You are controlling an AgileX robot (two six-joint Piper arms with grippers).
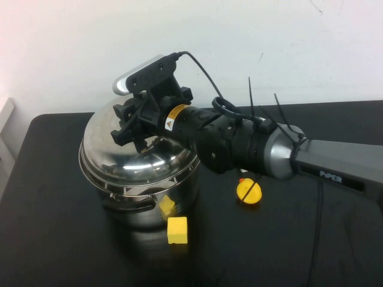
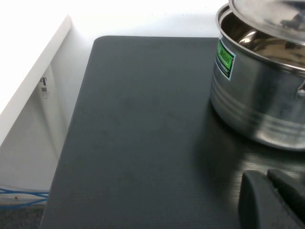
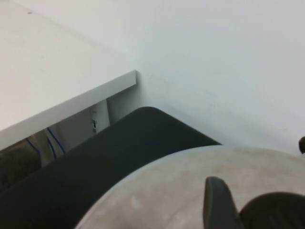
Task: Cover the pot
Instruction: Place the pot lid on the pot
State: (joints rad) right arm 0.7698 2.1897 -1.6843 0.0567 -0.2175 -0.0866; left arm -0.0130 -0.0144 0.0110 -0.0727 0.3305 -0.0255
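Note:
The pot (image 1: pixel 152 194), large and shiny steel with a black side handle (image 1: pixel 127 206), stands on the black table at centre left. The domed steel lid (image 1: pixel 134 158) lies over its mouth. In the left wrist view the lid (image 2: pixel 267 16) is raised above the pot (image 2: pixel 252 95) rim on that side, and the inside shows through the gap. My right gripper (image 1: pixel 134 122) reaches over the lid from the right and is shut on its black knob (image 3: pixel 274 212); one finger (image 3: pixel 217 202) presses beside it. My left gripper (image 2: pixel 267 177) is shut and empty, low over the table beside the pot.
A yellow block (image 1: pixel 177 230) lies right in front of the pot, with its reflection in the pot wall. A yellow round toy (image 1: pixel 248 191) lies under the right arm. A white shelf (image 2: pixel 33 81) borders the table's left edge.

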